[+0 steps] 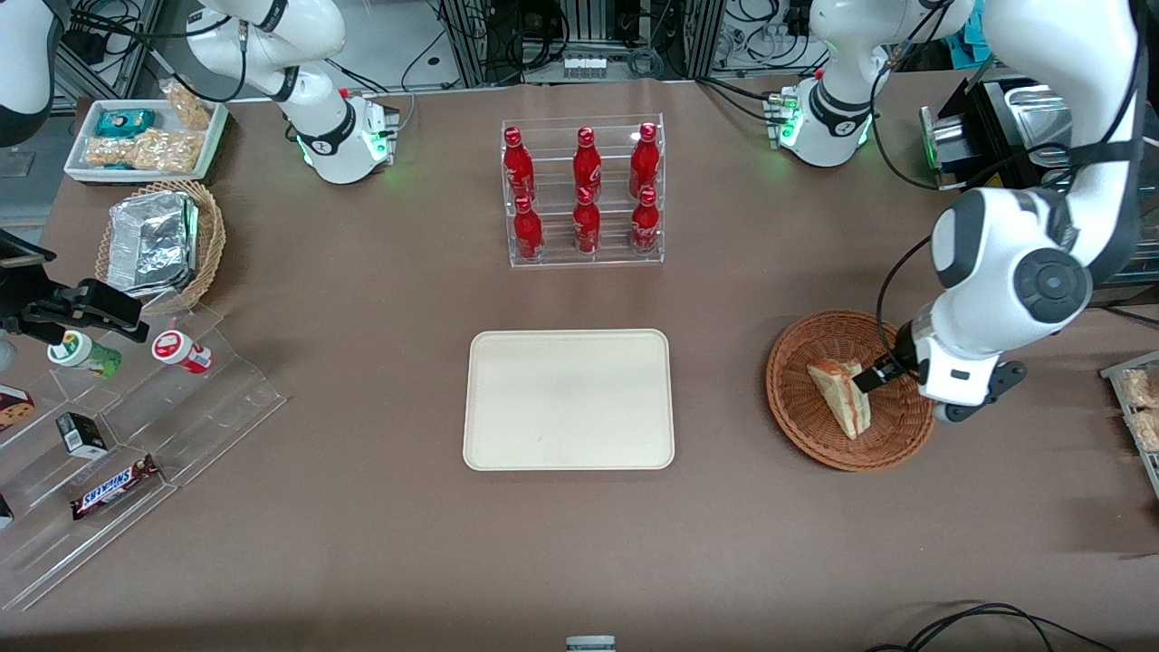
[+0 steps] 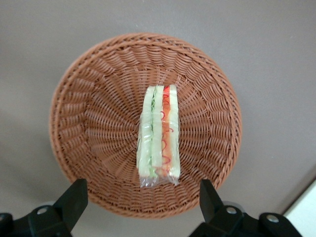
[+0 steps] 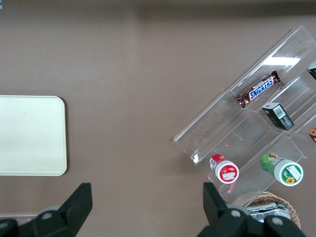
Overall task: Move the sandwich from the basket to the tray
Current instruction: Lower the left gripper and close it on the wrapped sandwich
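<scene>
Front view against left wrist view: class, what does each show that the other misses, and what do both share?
Only the front view shows the whole tray, bare, and the bottle rack. Only the left wrist view shows the gripper open, both fingers wide of the sandwich, and the filling stripes along its edge. Both show the sandwich lying in the basket.

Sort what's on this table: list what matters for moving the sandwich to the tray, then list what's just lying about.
For the job: sandwich, lying in the basket; tray, bare; gripper, open, above the basket.

Lying about: bottle rack, foil containers, snack tray, Snickers bar, two small cups.
</scene>
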Action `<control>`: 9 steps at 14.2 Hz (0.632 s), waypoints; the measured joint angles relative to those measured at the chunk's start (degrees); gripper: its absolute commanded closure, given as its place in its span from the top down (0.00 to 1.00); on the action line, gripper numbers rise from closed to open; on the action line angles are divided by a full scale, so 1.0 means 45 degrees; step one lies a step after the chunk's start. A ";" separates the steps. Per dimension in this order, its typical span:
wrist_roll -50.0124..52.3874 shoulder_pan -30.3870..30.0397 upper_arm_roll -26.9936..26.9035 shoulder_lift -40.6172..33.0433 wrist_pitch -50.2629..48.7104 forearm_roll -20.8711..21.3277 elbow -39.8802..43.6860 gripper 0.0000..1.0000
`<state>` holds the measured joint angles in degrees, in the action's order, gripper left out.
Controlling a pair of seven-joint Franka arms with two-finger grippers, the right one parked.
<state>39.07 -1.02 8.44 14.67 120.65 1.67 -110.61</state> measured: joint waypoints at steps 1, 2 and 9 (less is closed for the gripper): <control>0.0000 0.0000 0.0022 0.0174 0.0402 0.0001 -0.0228 1.00; 0.0000 0.0000 0.0036 0.0347 0.0824 0.0002 -0.0448 1.00; 0.0000 0.0000 0.0052 0.0781 0.2317 0.0004 -0.1323 1.00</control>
<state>39.07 -1.02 8.67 18.19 131.08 1.68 -116.56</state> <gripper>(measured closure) 0.000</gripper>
